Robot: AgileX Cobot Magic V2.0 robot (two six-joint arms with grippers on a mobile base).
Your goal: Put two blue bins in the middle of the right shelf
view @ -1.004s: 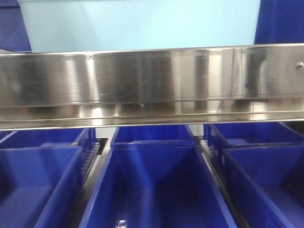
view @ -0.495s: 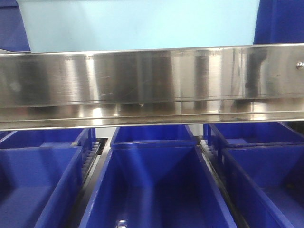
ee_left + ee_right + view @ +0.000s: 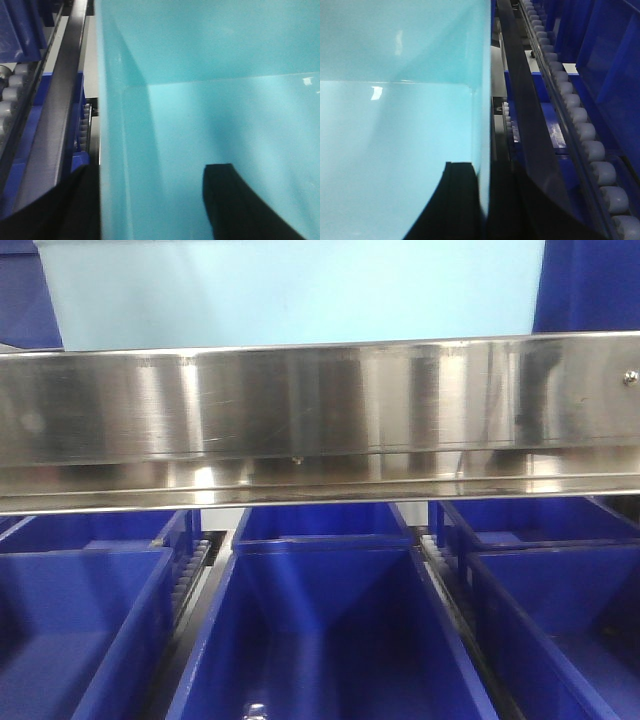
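A pale blue bin (image 3: 290, 290) stands above the steel shelf rail (image 3: 320, 410) at the top of the front view, cut off by the frame. No gripper shows in the front view. In the left wrist view my left gripper (image 3: 150, 172) straddles the bin's (image 3: 210, 115) left wall, open. One finger is outside against the wall and the other (image 3: 235, 205) stands well inside, away from it. In the right wrist view my right gripper (image 3: 482, 167) is shut on the bin's (image 3: 395, 130) right wall, with one finger (image 3: 457, 200) inside and one outside.
Several dark blue bins (image 3: 330, 640) sit in rows under the steel rail, with roller tracks (image 3: 195, 570) between them. A dark rail and a line of rollers (image 3: 585, 135) run beside the bin's right side. Another roller track (image 3: 10, 85) runs along its left side.
The pale blue bin has shifted very slightly to the left in the front view. Nothing else has visibly moved.
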